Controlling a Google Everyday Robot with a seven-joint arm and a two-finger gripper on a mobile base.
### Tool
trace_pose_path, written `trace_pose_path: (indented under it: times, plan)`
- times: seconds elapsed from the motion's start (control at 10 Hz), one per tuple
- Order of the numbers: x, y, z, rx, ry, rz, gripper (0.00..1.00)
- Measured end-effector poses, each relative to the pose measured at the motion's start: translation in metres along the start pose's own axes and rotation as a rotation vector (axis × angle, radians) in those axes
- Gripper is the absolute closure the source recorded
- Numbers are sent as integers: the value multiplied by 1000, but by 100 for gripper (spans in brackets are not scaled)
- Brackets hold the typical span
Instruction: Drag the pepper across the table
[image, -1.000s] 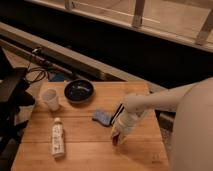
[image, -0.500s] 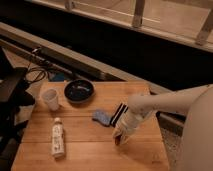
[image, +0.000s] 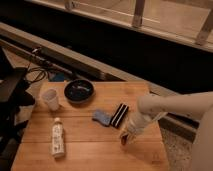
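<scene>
The pepper (image: 123, 140) is a small dark red thing held over the wooden table (image: 95, 147) near its right front part. My gripper (image: 125, 135) reaches down from the white arm on the right and holds the pepper, covering most of it. Only the pepper's lower end shows under the gripper tip.
A black-and-white striped block (image: 119, 114) and a blue sponge (image: 102, 118) lie just left of and behind the gripper. A black bowl (image: 79, 91) and a white cup (image: 51, 99) stand at the back left. A bottle (image: 58, 138) lies at the front left. The table's right edge is close to the gripper.
The arm has moved a little, and the gripper with the pepper has shifted slightly toward the right front of the table.
</scene>
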Motion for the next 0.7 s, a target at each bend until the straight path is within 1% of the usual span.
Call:
trace_pose_path:
  times: [0.1, 0.2, 0.3, 0.5, 0.7]
  plan:
    - [-1, 3, 7, -4, 10, 10, 97]
    - [-3, 3, 10, -7, 9, 26, 97]
    - [-5, -3, 11, -6, 8, 46, 97]
    - [-12, -29, 7, -4, -2, 110, 97]
    - [-20, -71, -3, 0, -17, 188, 97]
